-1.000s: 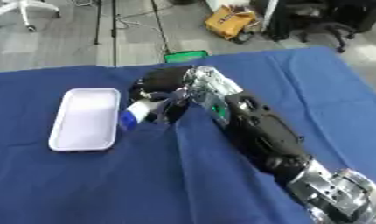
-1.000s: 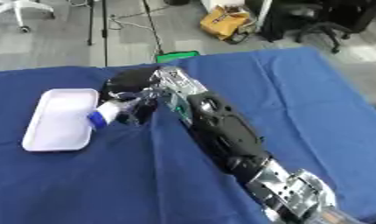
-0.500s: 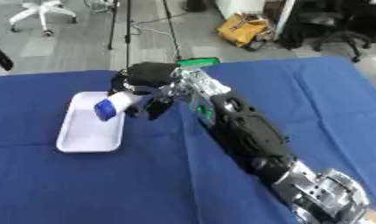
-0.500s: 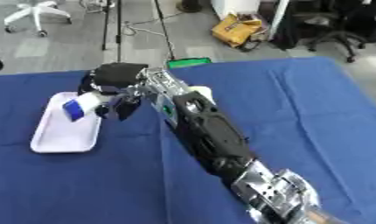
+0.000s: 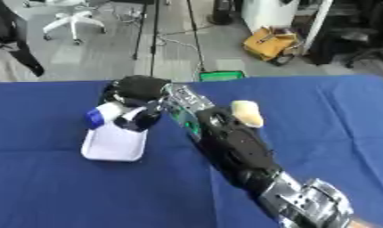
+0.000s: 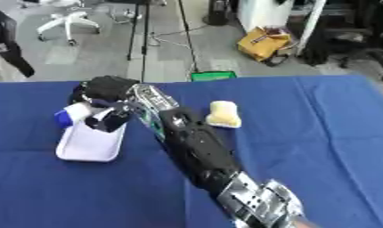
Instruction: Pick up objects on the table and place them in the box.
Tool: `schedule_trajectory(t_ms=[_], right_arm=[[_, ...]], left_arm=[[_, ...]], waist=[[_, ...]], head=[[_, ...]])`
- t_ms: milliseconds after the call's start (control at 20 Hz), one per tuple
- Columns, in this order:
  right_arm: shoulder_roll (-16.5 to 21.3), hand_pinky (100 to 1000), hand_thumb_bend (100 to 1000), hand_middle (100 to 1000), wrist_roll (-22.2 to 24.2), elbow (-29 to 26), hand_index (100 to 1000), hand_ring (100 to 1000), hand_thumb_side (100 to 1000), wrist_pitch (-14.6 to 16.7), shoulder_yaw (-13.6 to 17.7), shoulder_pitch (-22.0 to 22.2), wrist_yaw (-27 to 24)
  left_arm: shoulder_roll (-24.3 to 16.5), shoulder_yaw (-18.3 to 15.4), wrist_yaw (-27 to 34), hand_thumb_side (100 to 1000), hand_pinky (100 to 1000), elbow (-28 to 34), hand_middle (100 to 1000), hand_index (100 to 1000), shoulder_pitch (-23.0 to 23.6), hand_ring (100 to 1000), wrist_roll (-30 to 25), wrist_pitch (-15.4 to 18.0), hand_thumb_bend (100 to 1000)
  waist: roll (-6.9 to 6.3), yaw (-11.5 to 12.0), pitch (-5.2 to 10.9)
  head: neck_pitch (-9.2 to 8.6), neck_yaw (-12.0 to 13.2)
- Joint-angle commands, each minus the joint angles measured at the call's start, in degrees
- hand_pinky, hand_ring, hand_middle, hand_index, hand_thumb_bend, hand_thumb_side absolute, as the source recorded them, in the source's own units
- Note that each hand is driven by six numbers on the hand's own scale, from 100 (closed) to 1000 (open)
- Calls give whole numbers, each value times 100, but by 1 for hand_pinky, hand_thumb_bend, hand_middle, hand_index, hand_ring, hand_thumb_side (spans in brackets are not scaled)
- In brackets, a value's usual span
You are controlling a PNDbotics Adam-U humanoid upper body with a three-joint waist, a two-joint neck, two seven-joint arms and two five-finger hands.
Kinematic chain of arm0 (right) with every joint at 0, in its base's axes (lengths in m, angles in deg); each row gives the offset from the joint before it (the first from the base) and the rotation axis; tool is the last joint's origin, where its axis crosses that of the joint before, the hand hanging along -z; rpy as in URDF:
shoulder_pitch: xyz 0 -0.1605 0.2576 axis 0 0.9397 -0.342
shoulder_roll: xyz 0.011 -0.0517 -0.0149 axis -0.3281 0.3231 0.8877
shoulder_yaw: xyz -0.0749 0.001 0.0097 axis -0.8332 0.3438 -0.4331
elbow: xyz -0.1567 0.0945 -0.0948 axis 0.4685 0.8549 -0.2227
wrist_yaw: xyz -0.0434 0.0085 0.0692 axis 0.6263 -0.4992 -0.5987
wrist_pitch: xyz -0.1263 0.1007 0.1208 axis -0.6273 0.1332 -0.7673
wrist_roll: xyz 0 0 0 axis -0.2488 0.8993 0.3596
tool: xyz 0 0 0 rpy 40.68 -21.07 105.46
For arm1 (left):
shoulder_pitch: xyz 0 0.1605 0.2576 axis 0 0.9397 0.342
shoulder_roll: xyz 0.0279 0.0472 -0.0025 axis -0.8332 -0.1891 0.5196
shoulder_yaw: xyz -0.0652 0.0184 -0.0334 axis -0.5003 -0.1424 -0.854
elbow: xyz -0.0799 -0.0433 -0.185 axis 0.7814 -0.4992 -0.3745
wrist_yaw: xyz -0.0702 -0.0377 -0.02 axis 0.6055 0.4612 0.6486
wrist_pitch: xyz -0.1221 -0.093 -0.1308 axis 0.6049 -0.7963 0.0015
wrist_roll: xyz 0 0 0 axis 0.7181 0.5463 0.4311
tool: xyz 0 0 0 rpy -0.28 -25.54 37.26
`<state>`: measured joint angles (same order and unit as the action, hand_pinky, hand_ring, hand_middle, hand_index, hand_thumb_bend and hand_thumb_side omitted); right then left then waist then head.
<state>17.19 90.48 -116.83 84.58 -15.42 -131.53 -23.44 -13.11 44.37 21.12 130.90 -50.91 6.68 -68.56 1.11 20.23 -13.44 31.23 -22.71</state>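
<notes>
A lab or workshop-like office space is showing here. A table [image 5: 62,191] draped in blue cloth is filling the near field. Beyond it, at 12 o'clock, grey carpet is carrying thin black stand legs [image 5: 154,40]. A white swivel chair [image 5: 70,20] is sitting at 11 o'clock, a yellow bag [image 5: 271,42] at 1 o'clock, and dark office chairs [image 5: 358,44] are standing at 2 o'clock.

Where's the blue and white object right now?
In the left eye view the blue and white object is held in the right hand over the far end of the white box, left of centre on the table.
</notes>
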Motion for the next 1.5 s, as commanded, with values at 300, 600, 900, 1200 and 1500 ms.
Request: schedule_trajectory(t_ms=[300, 600, 900, 1200, 1500], right_arm=[[-13, 668, 100, 736, -956, 347, 818, 693, 100, -799, 186, -86, 764], [-63, 714, 100, 742, -485, 1101, 817, 740, 100, -811, 418, 23, 1329], [-60, 757, 100, 761, -301, 1249, 845, 775, 265, -738, 537, 21, 1524], [4, 906, 219, 897, -76, 1143, 946, 893, 658, -491, 538, -101, 1341], [199, 940, 267, 903, 615, 901, 953, 911, 665, -282, 578, -435, 723]], left_arm=[[71, 117, 120, 910, 697, 179, 766, 894, -240, 652, -121, 25, 507], [88, 119, 160, 915, 696, 187, 766, 895, -250, 650, -140, 20, 504], [91, 117, 170, 916, 695, 187, 765, 895, -253, 650, -144, 22, 503], [79, 123, 166, 916, 696, 181, 765, 896, -250, 650, -153, 22, 505], [52, 116, 141, 915, 696, 180, 765, 896, -235, 650, -149, 21, 507]], waist=[[28, 318, -206], [35, 375, -360], [52, 341, -377], [78, 309, -320], [153, 300, -207]], head=[[-294, -406], [-325, -501], [-329, -500], [-339, -490], [-321, -453]])
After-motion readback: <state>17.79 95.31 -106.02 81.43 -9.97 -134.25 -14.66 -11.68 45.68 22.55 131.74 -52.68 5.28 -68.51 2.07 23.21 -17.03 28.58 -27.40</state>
